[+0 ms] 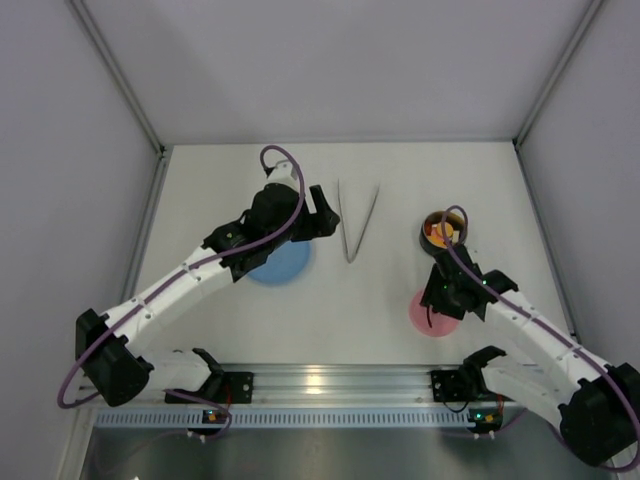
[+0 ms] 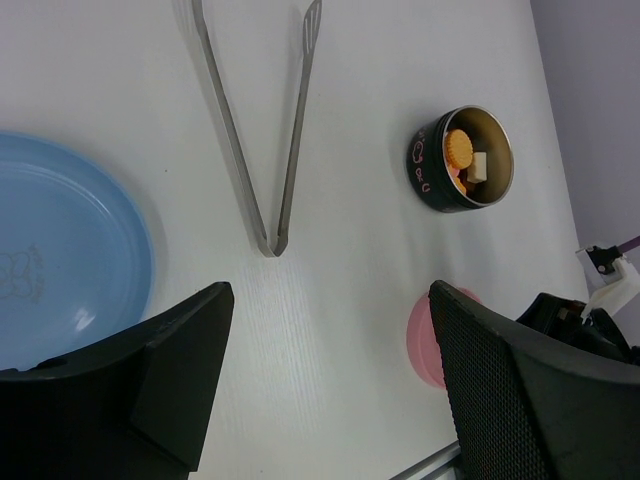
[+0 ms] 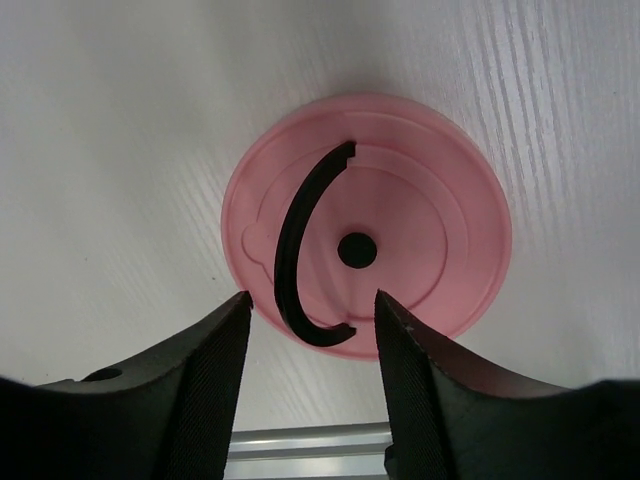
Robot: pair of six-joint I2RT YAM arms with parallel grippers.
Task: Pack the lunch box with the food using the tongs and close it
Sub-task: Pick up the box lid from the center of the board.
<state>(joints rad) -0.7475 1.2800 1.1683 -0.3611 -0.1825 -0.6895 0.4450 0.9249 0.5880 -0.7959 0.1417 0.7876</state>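
Right hand (image 3: 312, 300) brackets handle (image 3: 288, 245) of pink lid (image 3: 440, 230).

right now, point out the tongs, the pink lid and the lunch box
tongs (image 2: 272, 243), left wrist view, on the joined end
pink lid (image 3: 430, 230), right wrist view, on the flat top beside its centre hole
lunch box (image 2: 422, 170), left wrist view, on its dark outer wall

free gap btwn tongs (image 2: 272, 235) & lid (image 2: 422, 340)
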